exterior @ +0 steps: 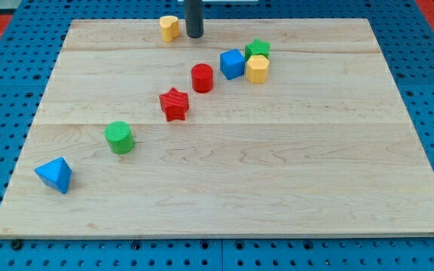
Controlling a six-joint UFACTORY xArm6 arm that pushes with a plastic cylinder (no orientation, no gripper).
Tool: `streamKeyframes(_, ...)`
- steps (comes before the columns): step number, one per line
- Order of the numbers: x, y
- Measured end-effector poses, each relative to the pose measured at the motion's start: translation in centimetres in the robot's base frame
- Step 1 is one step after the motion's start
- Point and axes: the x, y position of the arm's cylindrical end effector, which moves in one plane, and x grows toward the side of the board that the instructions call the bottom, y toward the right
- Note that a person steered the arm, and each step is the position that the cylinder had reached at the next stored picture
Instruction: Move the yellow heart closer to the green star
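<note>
The yellow heart (169, 28) lies near the view's top edge of the wooden board, left of centre. The green star (258, 49) lies to its right and a little lower, touching a yellow hexagonal block (257, 69) just below it. My tip (194, 35) stands right beside the yellow heart, on its right side, between the heart and the green star. A small gap shows between the tip and the heart.
A blue cube (232, 64) sits just left of the yellow hexagon. A red cylinder (202, 77), a red star (174, 104), a green cylinder (119, 138) and a blue triangular block (55, 175) run diagonally toward the view's bottom left. The board (277, 188) lies on a blue pegboard.
</note>
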Motion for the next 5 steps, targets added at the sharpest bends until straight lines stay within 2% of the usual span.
streamKeyframes(1, 5.7, -7.8)
streamKeyframes(2, 1.7, -17.5)
streamKeyframes(3, -1.4, -13.5)
streamKeyframes(4, -1.4, -9.7)
streamKeyframes(5, -2.1, -10.3)
